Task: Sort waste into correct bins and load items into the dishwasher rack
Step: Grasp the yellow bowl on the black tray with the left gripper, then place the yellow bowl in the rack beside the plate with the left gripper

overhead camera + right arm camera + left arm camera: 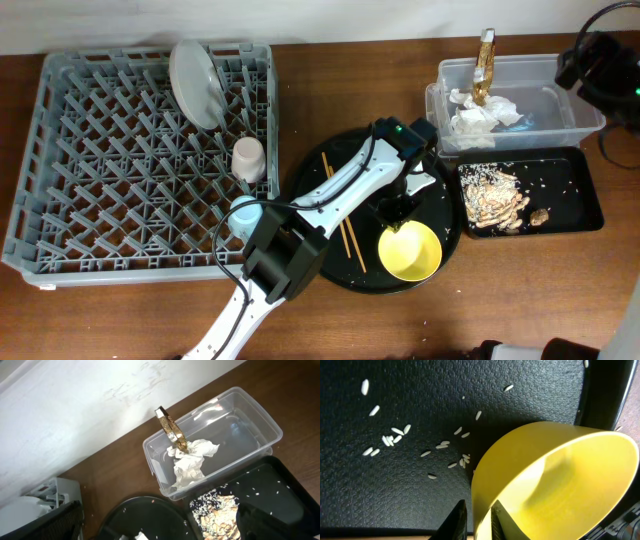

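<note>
The yellow bowl, on the near right of the round black tray, is apparently clamped at its rim by the left jaws, while the right jaws are held apart.

Two cups, one bowl, one plate

The left arm reaches from the near edge diagonally up and to the right, its white links stretched out and the wrist bent down. The left gripper points downward with its jaws set close, one finger outside and the other inside the bowl rim, pinching it. The right arm sits raised at the far right corner. The right gripper has its jaws spread wide and holds nothing.
</note>
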Robot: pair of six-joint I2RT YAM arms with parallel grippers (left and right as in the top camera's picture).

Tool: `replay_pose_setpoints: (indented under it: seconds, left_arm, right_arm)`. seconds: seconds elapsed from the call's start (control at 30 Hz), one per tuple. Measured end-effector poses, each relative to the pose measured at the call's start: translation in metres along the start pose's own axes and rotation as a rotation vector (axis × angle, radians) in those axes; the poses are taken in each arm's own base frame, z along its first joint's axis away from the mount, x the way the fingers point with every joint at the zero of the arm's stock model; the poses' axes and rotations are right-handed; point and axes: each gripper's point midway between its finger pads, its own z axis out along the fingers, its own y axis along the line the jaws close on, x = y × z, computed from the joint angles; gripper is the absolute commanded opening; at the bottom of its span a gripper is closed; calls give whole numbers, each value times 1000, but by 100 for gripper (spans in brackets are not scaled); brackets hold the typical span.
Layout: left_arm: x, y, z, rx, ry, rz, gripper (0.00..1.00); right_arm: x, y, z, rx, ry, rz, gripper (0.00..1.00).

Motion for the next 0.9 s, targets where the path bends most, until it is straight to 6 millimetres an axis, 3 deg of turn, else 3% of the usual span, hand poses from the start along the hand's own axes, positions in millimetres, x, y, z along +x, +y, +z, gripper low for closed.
replay_pose_setpoints:
  seconds: [0.3, 0.37, 0.43, 0.5, 0.53, 0.63, 0.7, 0.8, 0.9]
  left_arm:
    - [1, 2, -2, -4, 4, -6, 0]
    - [5, 8, -19, -22, 8, -26, 0]
    - [-11, 29, -63, -56, -106, -51, 0]
    - [-19, 71, -122, -151, -251, -104, 0]
    - [-17, 111, -162, -264, -344, -165, 0]
    - [14, 214, -245, -562, -503, -397, 0]
    - [58, 289, -291, -795, -552, -613, 0]
    - [88, 338, -332, -990, -623, -767, 0]
    - [101, 360, -363, -1157, -687, -858, 0]
  right_arm:
    - [8, -4, 5, 14, 39, 1, 98]
    - [9, -4, 5, 15, 44, 2, 98]
    - [10, -4, 5, 16, 48, 3, 99]
    - [10, -5, 7, 19, 54, 5, 98]
    - [11, -6, 8, 20, 58, 5, 98]
    - [12, -8, 14, 26, 75, 9, 98]
    - [13, -9, 18, 29, 84, 11, 98]
    - [15, -12, 29, 37, 107, 16, 98]
    - [19, -20, 47, 65, 148, 25, 98]
